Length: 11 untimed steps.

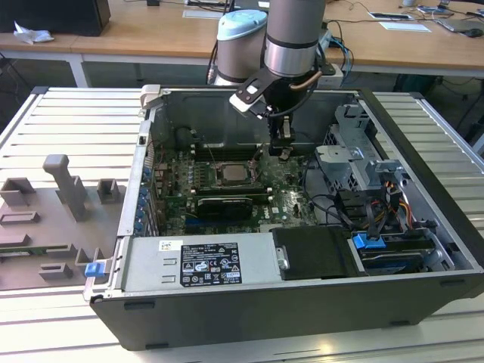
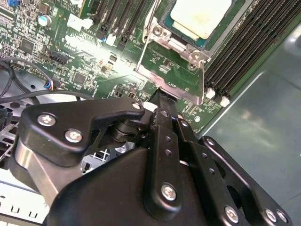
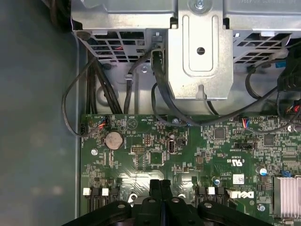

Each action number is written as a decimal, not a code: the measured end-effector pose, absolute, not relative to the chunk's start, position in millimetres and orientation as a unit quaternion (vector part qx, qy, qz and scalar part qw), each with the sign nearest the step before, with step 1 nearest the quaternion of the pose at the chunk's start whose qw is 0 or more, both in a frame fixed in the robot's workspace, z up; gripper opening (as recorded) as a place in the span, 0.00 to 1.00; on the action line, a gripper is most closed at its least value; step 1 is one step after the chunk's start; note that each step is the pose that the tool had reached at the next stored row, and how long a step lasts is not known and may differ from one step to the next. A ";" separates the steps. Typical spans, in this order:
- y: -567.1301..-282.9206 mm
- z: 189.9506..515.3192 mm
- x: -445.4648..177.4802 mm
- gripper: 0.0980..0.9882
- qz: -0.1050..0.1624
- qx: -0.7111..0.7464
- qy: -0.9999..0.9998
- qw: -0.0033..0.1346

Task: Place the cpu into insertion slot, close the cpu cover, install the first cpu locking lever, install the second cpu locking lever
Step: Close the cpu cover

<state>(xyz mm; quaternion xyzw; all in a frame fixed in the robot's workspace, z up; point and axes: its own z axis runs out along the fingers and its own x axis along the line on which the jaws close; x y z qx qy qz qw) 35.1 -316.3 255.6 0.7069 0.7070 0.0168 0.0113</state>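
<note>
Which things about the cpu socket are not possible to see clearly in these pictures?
1. Second wrist view: the cpu is cut off by the picture edge.
2. Second wrist view: the gripper covers its own tips, so contact with the cpu cover is unclear.
3. Exterior view: the cpu cover's state, open or closed, is too small to judge.

Open black computer case [image 1: 427, 219] lies on its side on a slatted metal table [image 1: 53, 113]. Inside, a green motherboard [image 1: 178, 178] occupies the centre of the exterior view, and a black card [image 1: 224, 206] stands across it just below centre. Silver power supply [image 1: 204, 265], labelled, lies along the lower middle. Grey drive cage [image 1: 352, 162] sits toward the exterior view's right, with black cables [image 1: 333, 208] beside it. Grey fixture blocks [image 1: 64, 189] stand at the exterior view's left. Wooden desks [image 1: 151, 34] run along the top. In the first wrist view, a coin cell [image 3: 113, 139] is seated on the board.
</note>
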 end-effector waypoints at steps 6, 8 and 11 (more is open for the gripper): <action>-316.3 255.5 31.9 0.01 0.017 0.707 0.707 0.011; -316.3 255.6 30.8 0.01 0.017 0.707 0.707 0.011; -316.3 255.5 29.2 0.01 0.017 0.707 0.707 0.011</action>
